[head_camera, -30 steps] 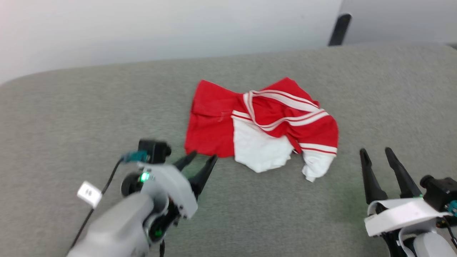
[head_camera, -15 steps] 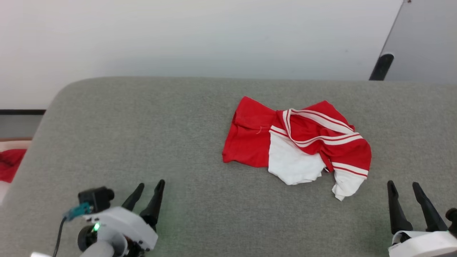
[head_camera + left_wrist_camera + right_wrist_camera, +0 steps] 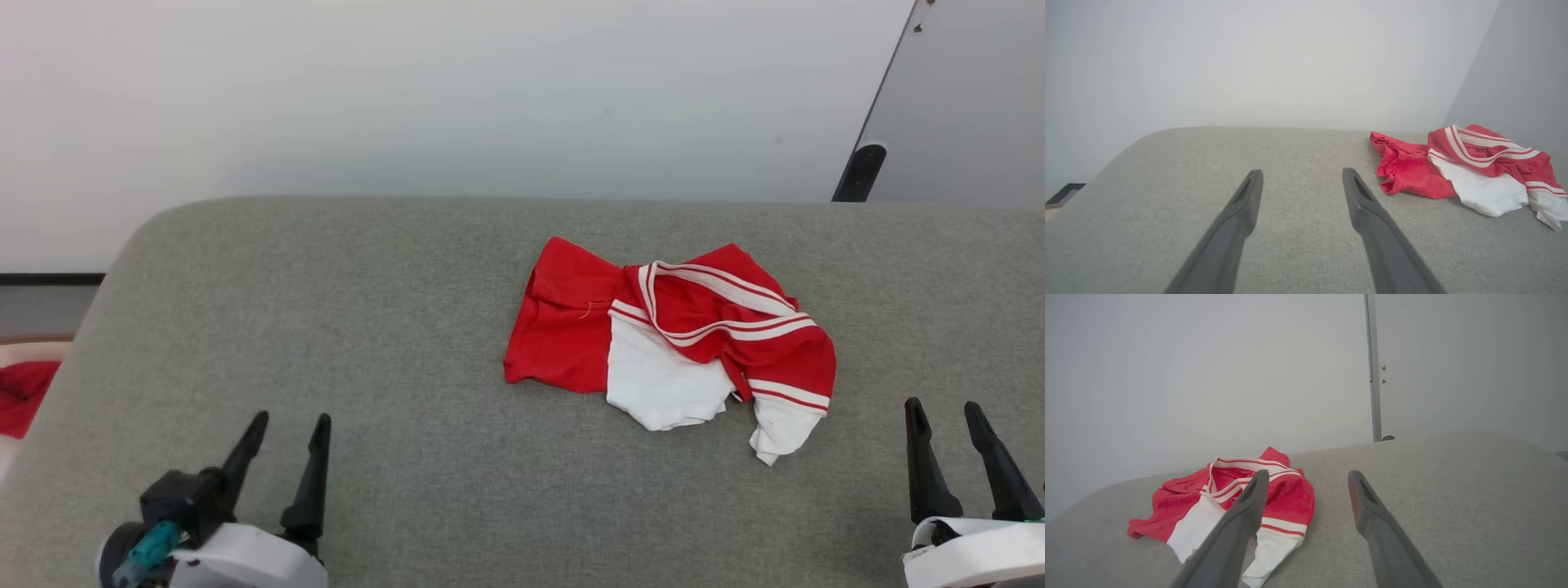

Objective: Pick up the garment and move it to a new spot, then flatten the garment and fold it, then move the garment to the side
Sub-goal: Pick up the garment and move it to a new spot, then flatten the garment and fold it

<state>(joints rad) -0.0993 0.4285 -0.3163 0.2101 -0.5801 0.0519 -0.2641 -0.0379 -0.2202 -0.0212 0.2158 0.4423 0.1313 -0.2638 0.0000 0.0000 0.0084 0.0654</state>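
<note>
Distance decides the coming pick. The garment lies crumpled on the grey padded table, right of the table's middle and roughly halfway between its far and near edges. Its long axis runs across the table from left to right. The red body is at the left end, and a white sleeve trails toward the table's near edge at the right end. Striped trim loops over the top of the heap.

The left gripper hovers over the table's near left part, fingers spread and holding nothing. The right gripper hovers over the table's near right part, fingers likewise parted and empty. Both point toward the table's far edge, and neither touches the cloth.

From the right gripper the garment lies ahead and to the left, with the sleeve end near. From the left gripper it lies ahead and well off to the right, across bare table. The right arm looks the nearer one for a first grasp at the sleeve end. The left arm would need a longer reach to take the red edge.
</note>
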